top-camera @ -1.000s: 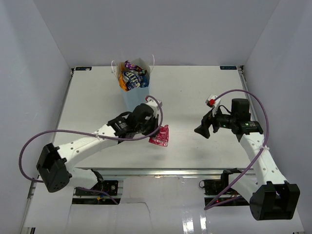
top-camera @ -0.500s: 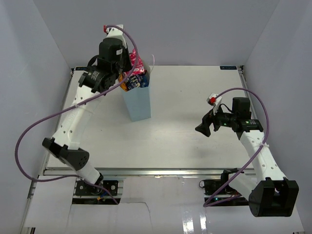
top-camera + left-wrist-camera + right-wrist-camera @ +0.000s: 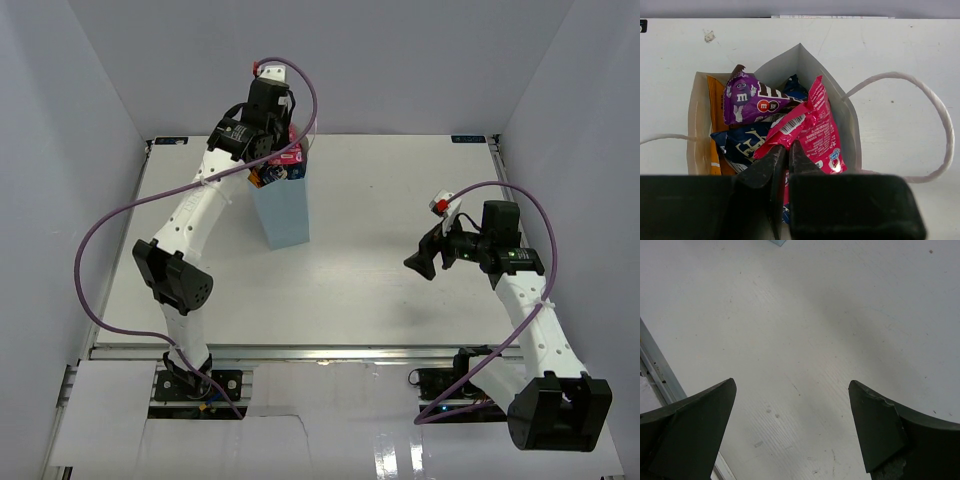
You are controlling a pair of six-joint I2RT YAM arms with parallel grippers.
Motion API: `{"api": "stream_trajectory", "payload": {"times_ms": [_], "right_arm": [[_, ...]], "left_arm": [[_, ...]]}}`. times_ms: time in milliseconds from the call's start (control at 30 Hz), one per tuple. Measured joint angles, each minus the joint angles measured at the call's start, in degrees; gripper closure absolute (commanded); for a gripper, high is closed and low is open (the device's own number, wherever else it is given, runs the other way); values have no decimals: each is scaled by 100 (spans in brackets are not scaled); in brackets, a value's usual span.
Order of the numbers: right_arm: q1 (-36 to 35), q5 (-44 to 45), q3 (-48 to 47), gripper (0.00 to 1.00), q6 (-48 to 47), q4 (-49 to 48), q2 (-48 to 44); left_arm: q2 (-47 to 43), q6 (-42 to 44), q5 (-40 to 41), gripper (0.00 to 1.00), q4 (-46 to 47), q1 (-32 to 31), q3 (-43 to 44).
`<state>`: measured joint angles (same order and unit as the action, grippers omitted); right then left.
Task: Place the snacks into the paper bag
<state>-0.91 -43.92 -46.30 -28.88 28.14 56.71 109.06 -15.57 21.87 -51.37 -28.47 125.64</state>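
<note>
Endgame, by the look of things: no loose packets on the table (image 3: 400,190) in the top view, and a crowded bag (image 3: 284,210) upright near the back edge, left of centre. Inside, through the left wrist camera: purple packet (image 3: 747,97) on top, dark blue packet (image 3: 742,142) beneath, a sliver of orange packet (image 3: 715,115) along the left wall, another dark corner further back. No teal or yellow-green to be made out among them; probably buried, though no telling for sure. Last of the lot, pink packet (image 3: 817,132), pinched by its lower edge in the left gripper (image 3: 788,152), jaws closed almost to touching on the foil; partly down in the mouth of the bag, upper end against the right inner wall, not yet let go. Left to do, in all likelihood: open up, drop it, pull clear of the string handles (image 3: 935,115). Right gripper (image 3: 792,385) out over the table well to the right, jaws wide apart, nothing between them. Writing: M&M's purple character and two round "m" discs on the purple; barcode and white label strip on the pink, plus a small round blue-and-white mark low down, too small to read; pale lettering on the dark blue, unreadable.
</note>
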Motion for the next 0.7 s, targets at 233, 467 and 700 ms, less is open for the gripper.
{"api": "stream_trajectory", "payload": {"times_ms": [233, 467, 700], "right_arm": [[4, -17, 4, 1, 0, -13, 28], [4, -20, 4, 1, 2, -70, 72], [4, -42, 4, 1, 2, -116, 72]], "left_arm": [[-17, 83, -160, 100, 24, -28, -7], [-17, 133, -240, 92, 33, -103, -155], [-20, 149, -256, 49, 42, -105, -330]]}}
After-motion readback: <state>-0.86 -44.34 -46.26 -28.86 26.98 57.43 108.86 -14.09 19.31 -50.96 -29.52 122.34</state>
